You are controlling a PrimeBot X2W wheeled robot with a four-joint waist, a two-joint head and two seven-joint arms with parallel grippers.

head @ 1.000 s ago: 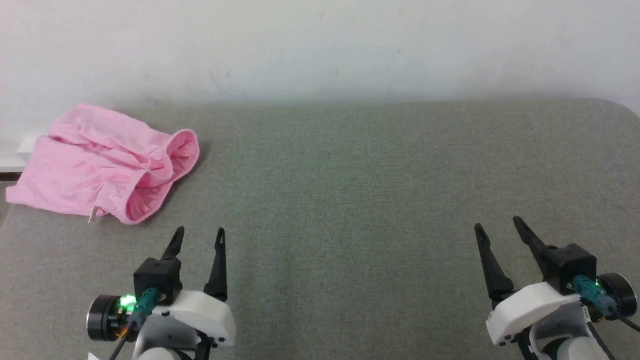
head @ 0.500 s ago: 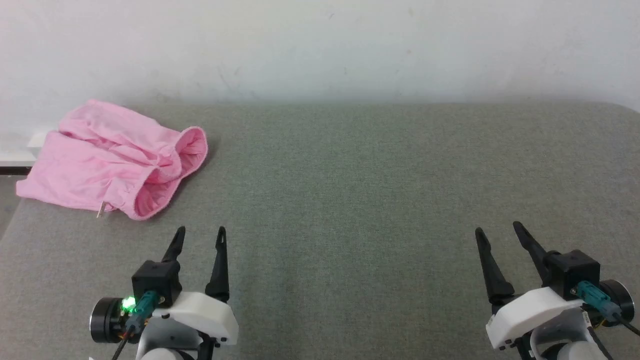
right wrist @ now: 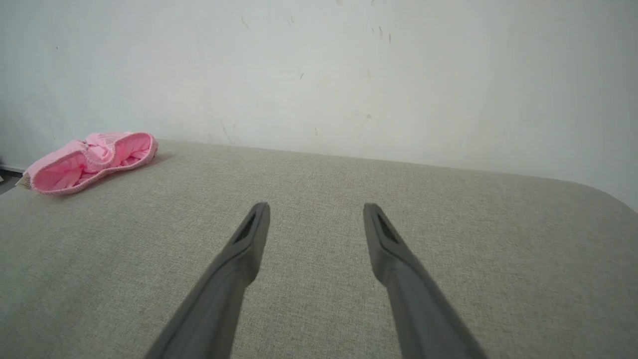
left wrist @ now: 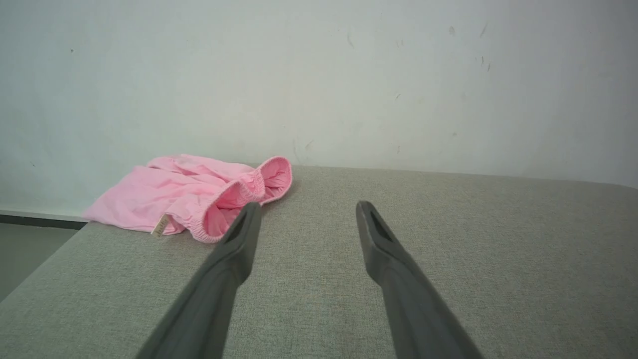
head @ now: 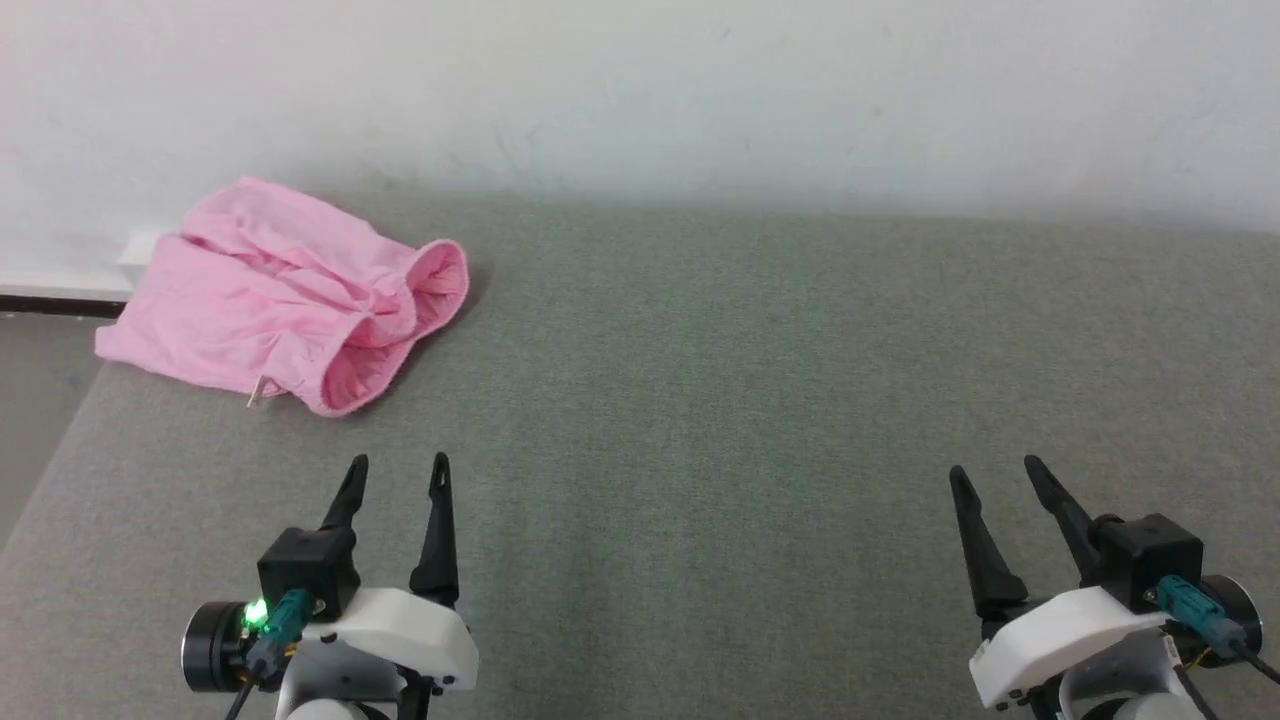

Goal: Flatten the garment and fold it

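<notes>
Bare grey padded surface point(head: 760, 380) is stretching ahead of the left gripper point(head: 399, 461) and the right gripper point(head: 995, 467), giving both a free path forward. The wall point(head: 640, 90) is closing off the far edge, and the garment point(head: 300, 295) is lying bunched at the far-left corner.

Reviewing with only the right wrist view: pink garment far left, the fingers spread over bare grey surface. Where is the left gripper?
Observer: The left gripper stands open, short of the garment, not touching it.
Operator: Is the garment flattened yet?
Observer: No; behind its gaping elastic opening the cloth lies crumpled in folds.
Operator: How close to the edge is it?
Observer: Its left corner reaches the grey surface's left edge.
</notes>
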